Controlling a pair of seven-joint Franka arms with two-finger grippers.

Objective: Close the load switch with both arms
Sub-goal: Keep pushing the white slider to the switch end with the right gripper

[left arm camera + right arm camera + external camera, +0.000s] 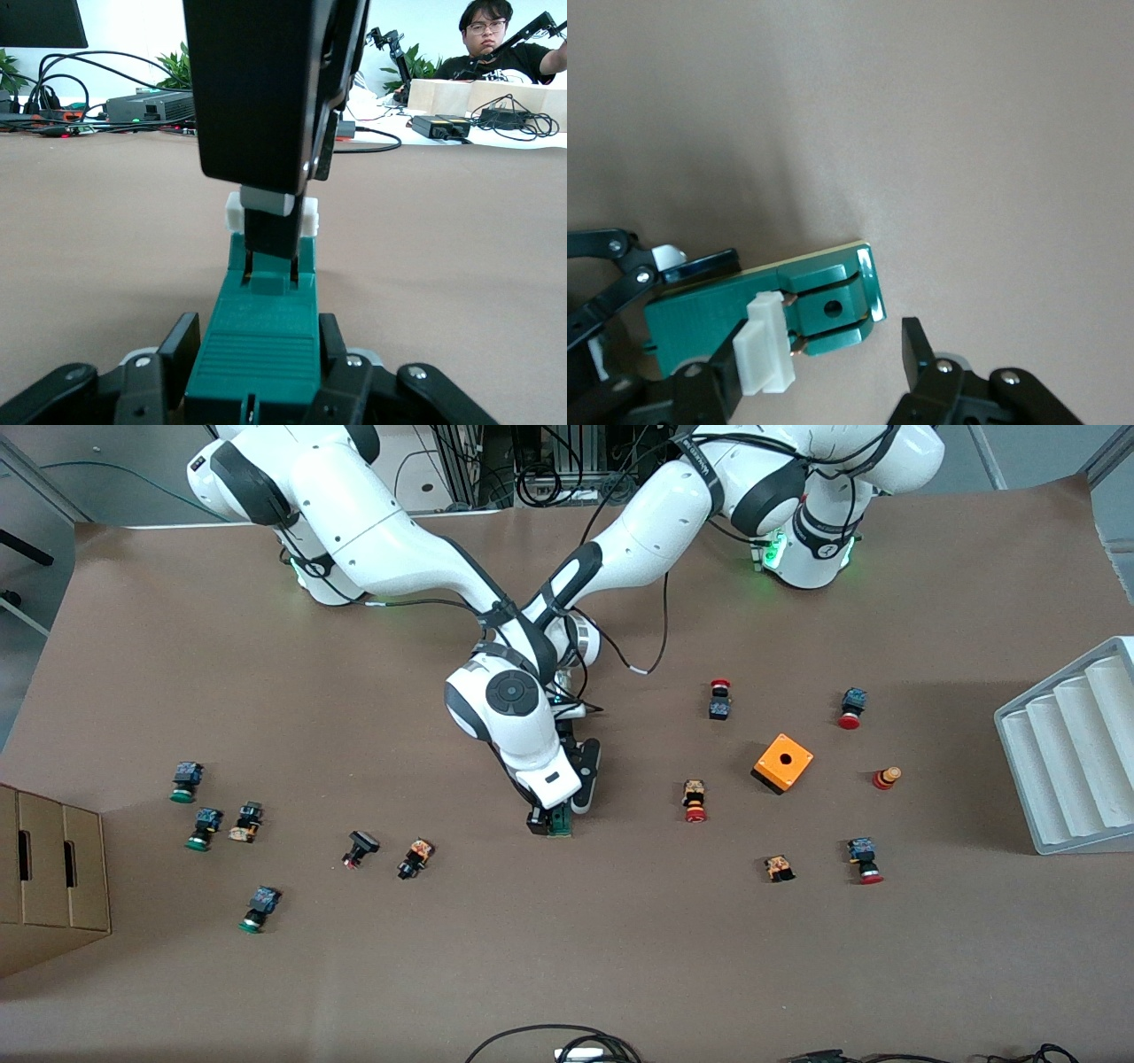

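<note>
The load switch (560, 825) is a dark-green block with a white piece at one end, low on the table's middle. My left gripper (582, 793) is shut on its green body (257, 354), one finger on each side (182, 341). My right gripper (542, 819) comes down from above, open, and straddles the end with the white piece (766, 350). One of its fingers (718, 376) touches the white piece and the other (917, 341) stands apart from the green end (833, 310). In the left wrist view a right finger (270, 226) covers the middle of the white piece (233, 212).
An orange box with a hole (783, 762) and several push buttons (695, 801) lie toward the left arm's end, beside a grey rack (1072, 753). More buttons (416, 857) and a cardboard box (49, 877) lie toward the right arm's end.
</note>
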